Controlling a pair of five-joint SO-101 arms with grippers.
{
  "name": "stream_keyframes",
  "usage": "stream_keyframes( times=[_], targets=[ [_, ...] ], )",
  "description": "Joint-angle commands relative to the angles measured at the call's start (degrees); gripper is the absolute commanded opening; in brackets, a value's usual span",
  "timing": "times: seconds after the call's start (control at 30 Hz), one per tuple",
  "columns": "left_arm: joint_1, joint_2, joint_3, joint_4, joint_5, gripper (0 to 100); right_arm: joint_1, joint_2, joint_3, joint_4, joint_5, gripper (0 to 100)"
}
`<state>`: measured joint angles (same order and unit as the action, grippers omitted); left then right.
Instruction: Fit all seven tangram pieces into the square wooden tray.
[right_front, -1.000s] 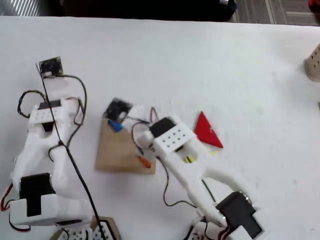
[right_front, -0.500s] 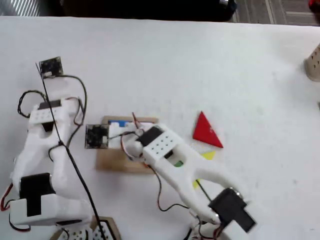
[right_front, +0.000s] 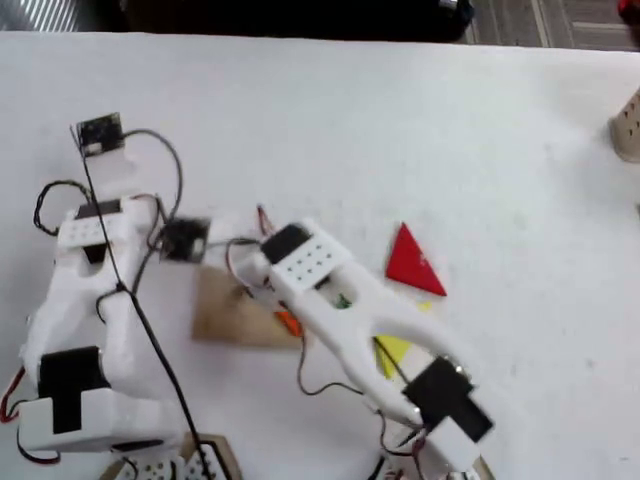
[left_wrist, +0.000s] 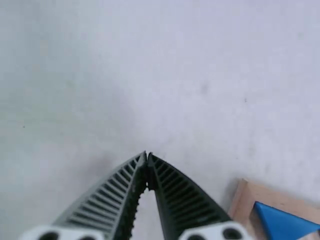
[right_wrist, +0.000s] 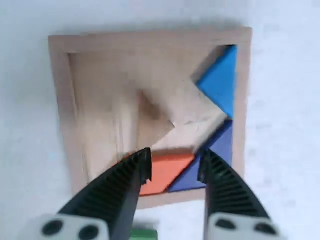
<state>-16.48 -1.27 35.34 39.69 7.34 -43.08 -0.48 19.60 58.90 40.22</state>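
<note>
We find the square wooden tray (right_wrist: 59, 100) flat on the white table (right_front: 400, 120), with most of its floor bare. Three pieces lie inside it. A light blue triangle (right_wrist: 220, 80) sits in one corner against a wall. A dark blue piece (right_wrist: 216, 149) lies just beside it along the same wall. An orange piece (right_wrist: 165, 172) lies against the adjoining wall and touches the dark blue one.

The right gripper (right_wrist: 175, 167) is over that edge of the tray, jaws parted with a clear gap between them and nothing held. One finger is above the orange piece and the other above the dark blue piece. We cannot tell whether either finger touches the pieces.

In the high view the right arm (right_front: 350, 310) lies across the tray (right_front: 225, 310) and covers much of it. The orange piece (right_front: 288, 322) shows at the arm's edge. On the table beyond the arm lies the red triangle (right_front: 412, 262), apart from the tray. The yellow piece (right_front: 392, 352) lies near it, partly under the arm. A sliver of a green piece (right_front: 342, 300) shows beside the arm; we cannot tell its shape.

The left gripper (left_wrist: 148, 159) is over bare table with its jaws closed tip to tip, holding nothing. A corner of the tray (left_wrist: 244, 197) with the light blue triangle (left_wrist: 280, 222) lies near it. The left arm (right_front: 85, 300) is beside the tray.
</note>
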Motion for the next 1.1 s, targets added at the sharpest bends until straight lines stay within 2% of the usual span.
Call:
stream_keyframes(
  times=[0.0, 0.03, 0.1, 0.27, 0.4, 0.6, 0.67, 0.83, 1.07],
  targets=[
    [-0.3, -1.3, -2.6, 0.5, 0.6, 2, 6.8, -10.1, -2.5, 3.1, -8.7, 4.1],
    [-0.2, -2.2, -2.3, 0.5, 0.6, 2, 9.0, -12.0, -1.7, 3.6, -10.6, 1.3],
    [0.2, -4.8, 0.1, 0.3, 0.4, 2, 13.5, -15.5, 1.3, 3.8, -13.3, 2.8],
    [4.7, -13.7, 6.9, 0.0, -11.5, 2, 22.7, -19.2, 10.5, 3.6, -15.9, 1.7],
    [6.9, -18.7, 10.6, 0.0, -14.5, 2, 29.8, -20.0, 16.8, 2.6, -15.9, 1.7],
    [16.3, -22.9, 14.6, 0.9, -20.1, 2, 39.5, -20.0, 25.8, -5.9, -15.6, 1.7],
    [19.6, -24.7, 15.1, 3.6, -20.6, 2, 42.7, -20.0, 26.2, -7.0, -15.9, 1.7],
    [25.7, -28.8, 15.3, 9.5, -20.2, 2, 45.1, -20.0, 25.9, -8.2, -19.1, 1.7],
    [29.5, -29.5, 15.4, 13.2, -17.8, 2, 45.2, -19.5, 26.0, -9.8, -20.2, 1.7]
  ],
)
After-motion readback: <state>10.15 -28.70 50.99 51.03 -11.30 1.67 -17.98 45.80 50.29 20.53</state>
